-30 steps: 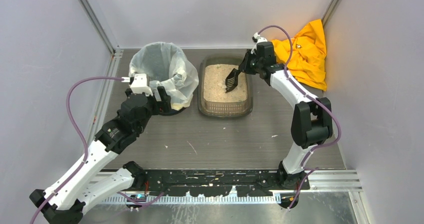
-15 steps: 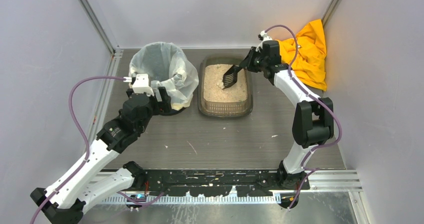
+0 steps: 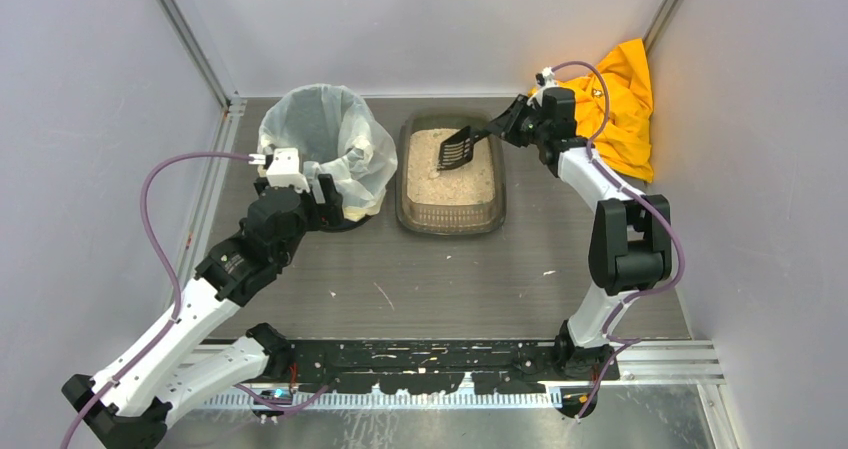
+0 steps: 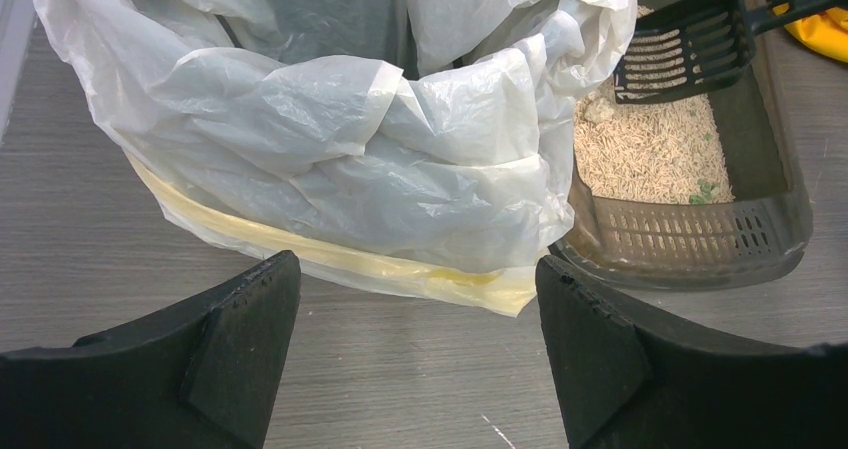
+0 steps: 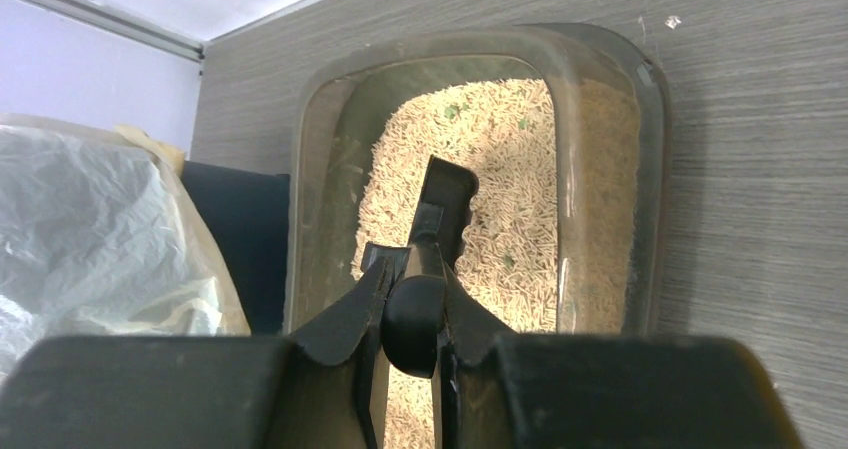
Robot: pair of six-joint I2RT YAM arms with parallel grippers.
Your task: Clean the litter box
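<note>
Judged midway: pinching scoop [image 3: 456, 149] with right gripper [image 3: 506, 127] above litter box [image 3: 450, 219] at 12 o'clock, holding left gripper [image 4: 418, 309] spread by bin [image 3: 300, 109] at 11 o'clock, with green specks [image 4: 706, 191] left to remove.

White-lined bin [image 3: 352, 161] — yellow cloth [image 3: 625, 119], far corner

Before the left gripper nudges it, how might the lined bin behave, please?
The bin looks tall and seems empty inside, so it is probably light and apt to tip. Its bag liner hangs loose and crinkled, so it is likely floppy and slippery.
</note>
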